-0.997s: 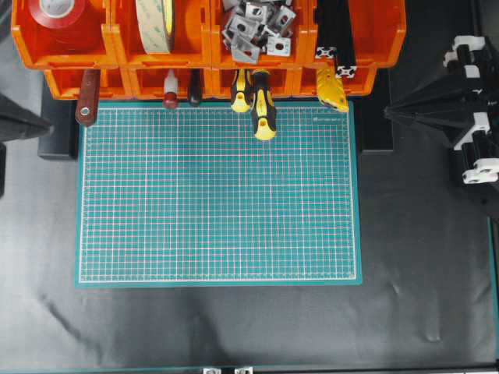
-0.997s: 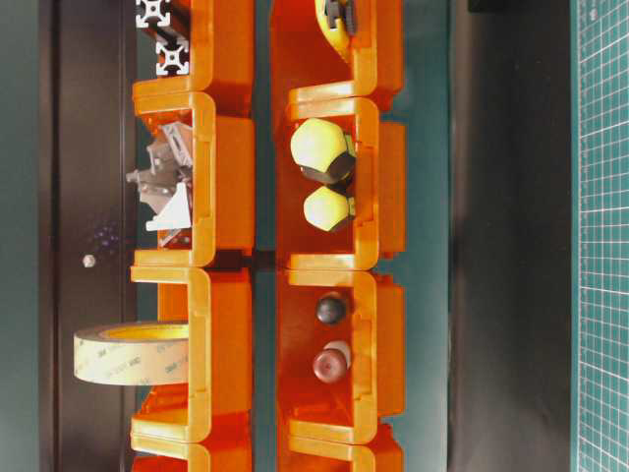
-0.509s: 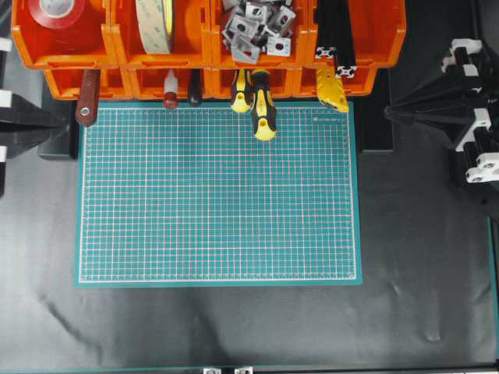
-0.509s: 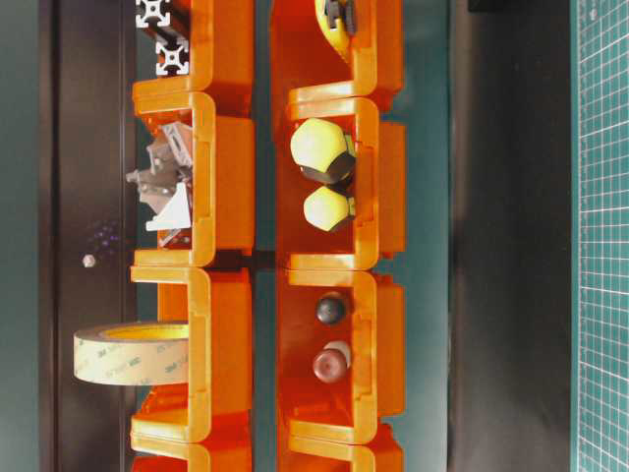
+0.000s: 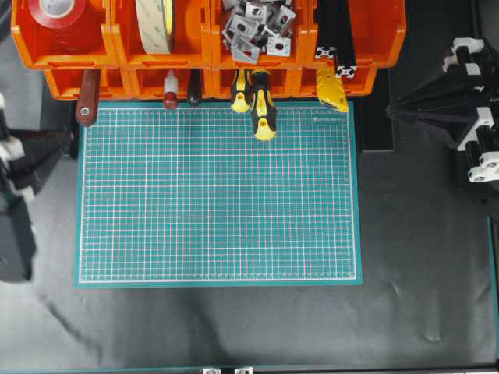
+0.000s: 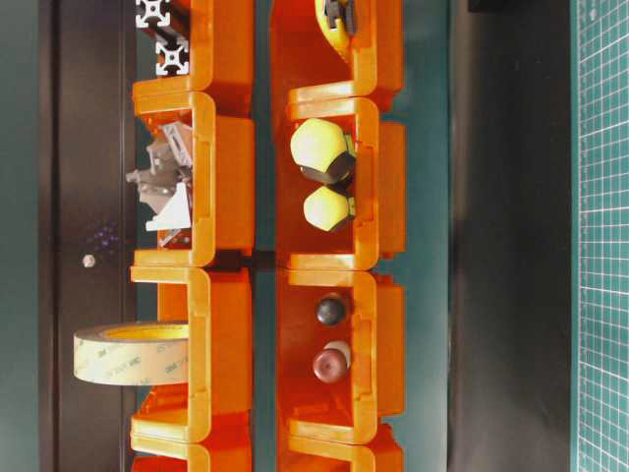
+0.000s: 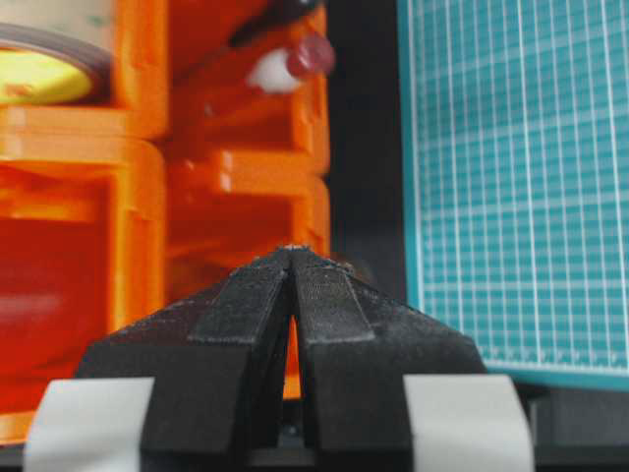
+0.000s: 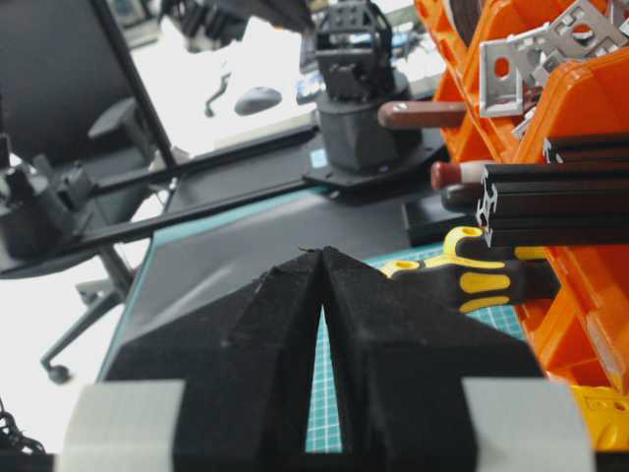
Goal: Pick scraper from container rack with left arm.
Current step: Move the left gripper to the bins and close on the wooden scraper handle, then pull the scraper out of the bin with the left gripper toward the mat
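Black cloth is covering the whole table, and a green mat is lying flat in the middle of it. At the far edge, the container rack is sitting in two orange rows. The scraper is poking out of the far left bin in the front row, with its brown handle hanging over the corner of the mat. Its blade is hiding inside the bin.

The left arm is moving at the left side of the table, near the scraper but not touching it. The left gripper is pinched almost closed with nothing in it, and it is pointing at the orange bins. The right gripper is also pinched together and empty, staying far off on the right.

I think the grab is not yet starting. The pinchers are too narrow to go around the handle, so they could just bump it and push it deeper. A small red-knobbed tool is sticking out close by, and the arm could knock it or hit the bin's edge if it aims a bit wrong.
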Controlling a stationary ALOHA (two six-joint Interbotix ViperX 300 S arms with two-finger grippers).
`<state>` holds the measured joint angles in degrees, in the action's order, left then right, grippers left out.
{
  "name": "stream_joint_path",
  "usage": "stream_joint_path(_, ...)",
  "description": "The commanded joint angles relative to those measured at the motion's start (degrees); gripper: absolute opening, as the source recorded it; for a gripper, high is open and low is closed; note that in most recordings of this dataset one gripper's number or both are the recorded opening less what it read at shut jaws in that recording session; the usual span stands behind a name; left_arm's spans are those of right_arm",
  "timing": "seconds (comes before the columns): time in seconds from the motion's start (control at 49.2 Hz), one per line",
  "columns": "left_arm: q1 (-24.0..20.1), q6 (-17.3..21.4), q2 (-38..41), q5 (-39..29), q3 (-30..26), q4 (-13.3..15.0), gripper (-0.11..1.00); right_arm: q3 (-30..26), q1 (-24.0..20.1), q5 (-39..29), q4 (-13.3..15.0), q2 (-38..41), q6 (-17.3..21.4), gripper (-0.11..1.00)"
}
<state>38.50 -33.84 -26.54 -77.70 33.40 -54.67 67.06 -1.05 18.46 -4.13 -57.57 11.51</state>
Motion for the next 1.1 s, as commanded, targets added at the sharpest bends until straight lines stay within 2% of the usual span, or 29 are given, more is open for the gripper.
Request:
stream_joint_path(0.0,-0.44,-0.35,1.58,-1.14,0.62,-0.62,0.00,-1.14,-0.09,0.00,-0.09,0.26,0.09,0.01)
stream_joint_path(0.427,-1.76,-1.05,1.85,-1.14,2.90,-0.53,0.03,-1.05,-0.26,-3.87,-0.09,-2.20,-0.09,0.01)
stream_joint_path(0.488,-2.55,-1.05,1.85,-0.62,3.52,-0.35,0.15,-1.14,-0.26,-4.75,0.00,-2.90,-0.09,0.01)
stream_joint_path(0.631,-4.13,-1.23,1.85,5.27,5.89,-0.35,0.57,-1.23,-0.26,-6.77,-0.09,-4.04,-0.09,0.01)
stream_joint_path(0.753,-7.82,-3.78,2.20,8.61,6.77,-0.18,0.86,-1.23,-0.26,-7.65,-0.09,-4.22,0.00,0.01)
stream_joint_path(0.814,-9.67,-4.57,2.11,9.05,7.38,-0.18,0.91,-1.23,-0.26,-8.09,-0.09,-4.22,0.00,0.01)
stream_joint_path(1.078,-14.41,-4.57,1.76,11.87,11.07,-0.18,0.92,-1.05,-0.35,-8.44,-0.09,-4.31,0.00,0.01)
